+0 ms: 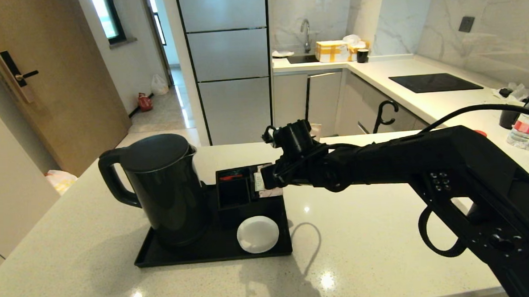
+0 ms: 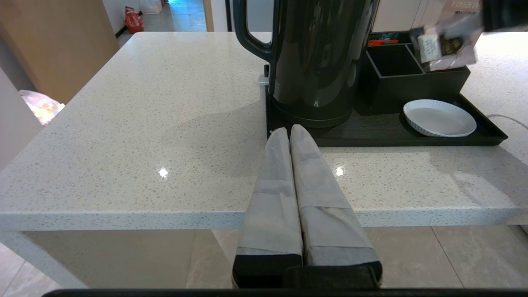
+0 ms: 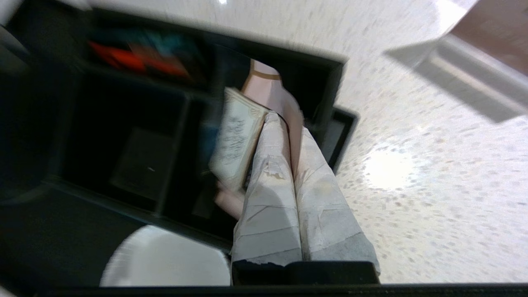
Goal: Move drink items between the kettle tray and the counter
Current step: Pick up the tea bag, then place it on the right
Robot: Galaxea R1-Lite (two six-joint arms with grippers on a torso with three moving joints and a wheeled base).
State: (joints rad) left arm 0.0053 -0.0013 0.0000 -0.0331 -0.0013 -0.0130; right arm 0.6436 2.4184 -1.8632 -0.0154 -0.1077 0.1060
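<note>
Right hand (image 3: 284, 123) outstretched, fingers pinched together; left hand (image 2: 289, 134) low, fingers closed.

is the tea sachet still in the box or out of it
Partly out. The right gripper is shut on the tea sachet, holding it upright above the compartment box at its right end; its lower edge is hidden, so full clearance is unclear.

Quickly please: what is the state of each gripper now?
Left gripper: shut, empty, at the counter's near edge.
Right gripper: shut on the tea sachet, over the compartment box.

Glossy speckled stone counter (image 1: 366, 233), glossy black kettle (image 1: 168, 193), taped fingers (image 2: 284, 185).
</note>
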